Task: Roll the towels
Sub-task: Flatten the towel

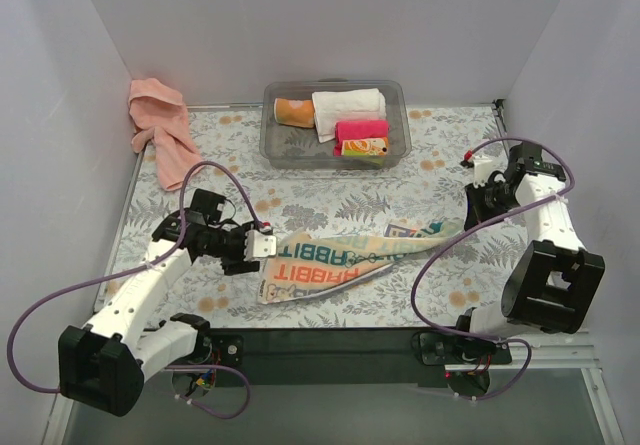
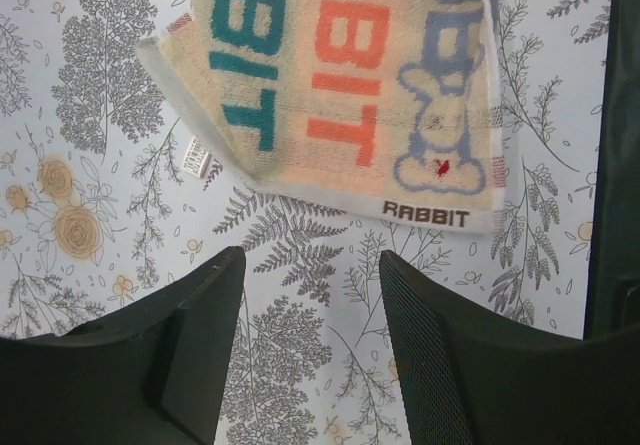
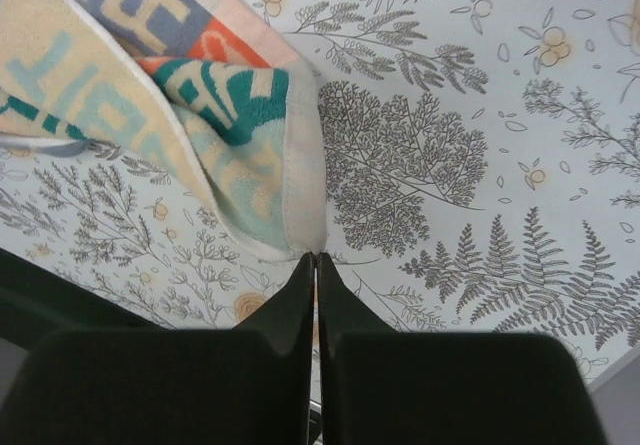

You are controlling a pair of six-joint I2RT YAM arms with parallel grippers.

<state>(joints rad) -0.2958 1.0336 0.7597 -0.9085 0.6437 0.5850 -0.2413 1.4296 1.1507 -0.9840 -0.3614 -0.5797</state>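
Observation:
The patterned cloth [image 1: 330, 260], printed with teal, orange and blue "RABBIT" letters, lies stretched across the front middle of the table. My right gripper [image 1: 466, 215] is shut on its right corner, and the pinched white hem [image 3: 300, 195] shows at the fingertips [image 3: 314, 257]. My left gripper [image 1: 262, 246] is open and empty, hovering just short of the cloth's left end [image 2: 350, 95], with bare table between the jaws [image 2: 312, 257]. The salmon-pink towel [image 1: 160, 125] lies crumpled at the back left corner, far from both grippers.
A clear plastic bin [image 1: 280, 145] at the back middle holds a white roll [image 1: 348, 105], a hot-pink roll [image 1: 360, 130] and other rolled cloths. White walls enclose the table on three sides. The cloth's small white label [image 2: 195, 155] lies on the table.

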